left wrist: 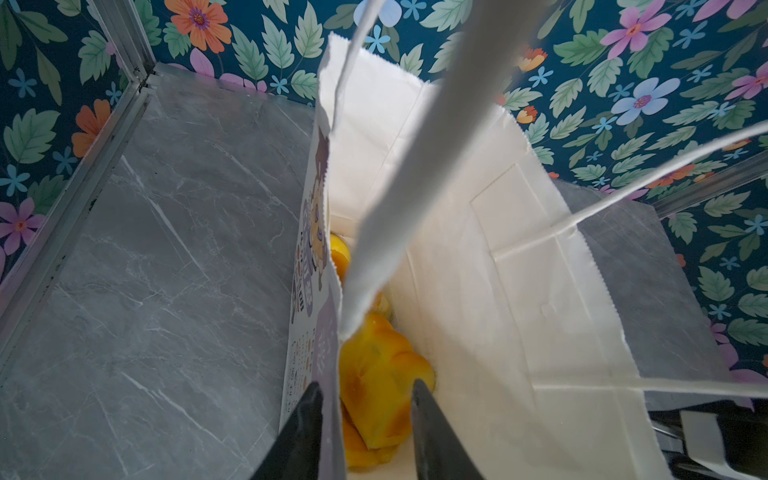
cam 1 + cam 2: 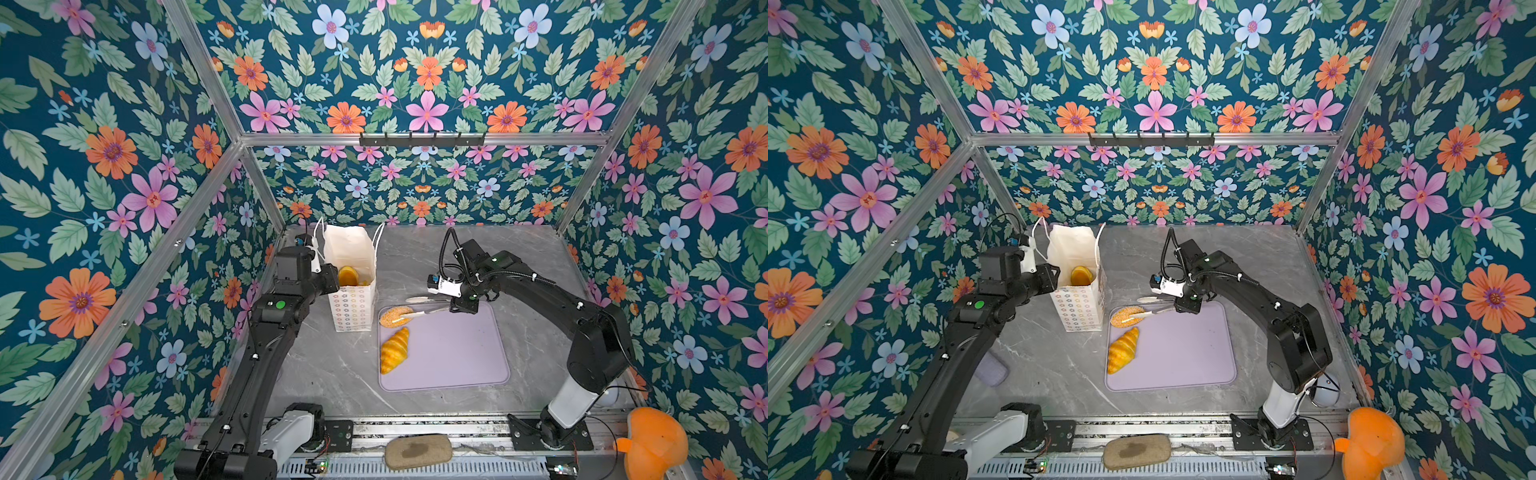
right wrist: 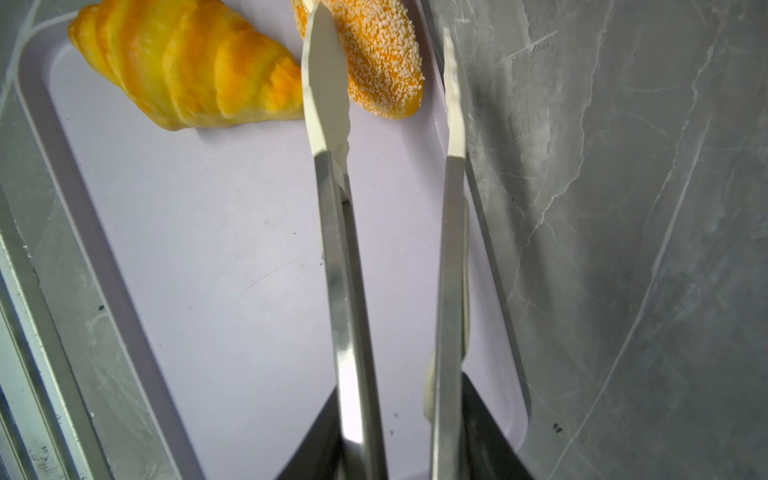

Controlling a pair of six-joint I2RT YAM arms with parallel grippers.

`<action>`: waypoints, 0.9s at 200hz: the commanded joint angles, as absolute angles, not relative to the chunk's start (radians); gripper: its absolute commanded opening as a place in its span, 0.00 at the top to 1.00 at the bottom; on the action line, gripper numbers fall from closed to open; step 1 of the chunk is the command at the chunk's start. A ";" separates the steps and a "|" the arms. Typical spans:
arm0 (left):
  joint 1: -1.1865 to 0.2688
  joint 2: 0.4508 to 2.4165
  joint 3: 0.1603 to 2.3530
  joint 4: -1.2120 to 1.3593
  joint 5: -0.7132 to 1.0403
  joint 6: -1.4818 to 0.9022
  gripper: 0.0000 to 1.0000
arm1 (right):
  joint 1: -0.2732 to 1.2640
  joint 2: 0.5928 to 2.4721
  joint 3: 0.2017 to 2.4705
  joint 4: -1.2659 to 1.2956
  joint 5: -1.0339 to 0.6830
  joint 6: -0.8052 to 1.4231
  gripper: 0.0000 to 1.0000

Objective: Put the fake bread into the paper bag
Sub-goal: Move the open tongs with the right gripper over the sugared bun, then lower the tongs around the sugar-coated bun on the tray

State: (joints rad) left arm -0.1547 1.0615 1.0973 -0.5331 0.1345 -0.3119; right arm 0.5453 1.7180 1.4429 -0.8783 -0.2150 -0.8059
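Bun pickup. Right pincer (image 3: 405, 440) clamps tongs (image 3: 345, 291), tips spread at bun (image 3: 382, 62); left pincer (image 1: 363, 399) spread astride bag (image 1: 478, 270) wall. Next I should squeeze.

The matte black jointed left arm (image 2: 257, 365) shows a round green dot (image 2: 280, 304); the matching right arm (image 2: 540, 291) has looped black cables (image 2: 443, 249); both have white base links (image 2: 573, 399).

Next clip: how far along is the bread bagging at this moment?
Done: some golden bread pieces already lie inside the paper bag. In hand: the left end effector straddles the bag's wall, jaws apart; the right end effector holds tongs, open, one tip over the speckled bun. Left: that bun and the croissant, both on the lilac tray.
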 commanded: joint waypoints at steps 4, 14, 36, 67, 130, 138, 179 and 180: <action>-0.153 1.063 1.094 -0.506 0.152 -0.305 0.63 | 0.546 1.698 1.424 -0.866 -0.229 -0.847 0.62; -0.153 1.064 1.092 -0.505 0.152 -0.305 0.63 | 0.546 1.692 1.419 -0.865 -0.229 -0.857 0.62; -0.153 1.066 1.092 -0.505 0.155 -0.305 0.63 | 0.546 1.675 1.419 -0.860 -0.241 -0.875 0.61; -0.153 1.063 1.089 -0.505 0.155 -0.306 0.63 | 0.544 1.667 1.432 -0.853 -0.272 -0.895 0.59; -0.153 1.068 1.092 -0.501 0.152 -0.317 0.65 | 0.538 1.668 1.403 -0.803 -0.280 -0.929 0.52; -0.153 1.069 1.095 -0.503 0.152 -0.317 0.65 | 0.538 1.667 1.405 -0.806 -0.285 -0.932 0.52; -0.153 1.058 1.093 -0.502 0.155 -0.316 0.66 | 0.538 1.672 1.421 -0.824 -0.280 -0.951 0.55; -0.153 1.058 1.093 -0.502 0.155 -0.316 0.66 | 0.538 1.672 1.420 -0.823 -0.280 -0.952 0.55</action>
State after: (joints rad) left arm -0.1539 1.0664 1.0908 -0.5095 0.1551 -0.3130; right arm 0.5369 1.6741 1.4113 -0.8265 -0.2611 -0.9195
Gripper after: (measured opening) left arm 0.343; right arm 0.461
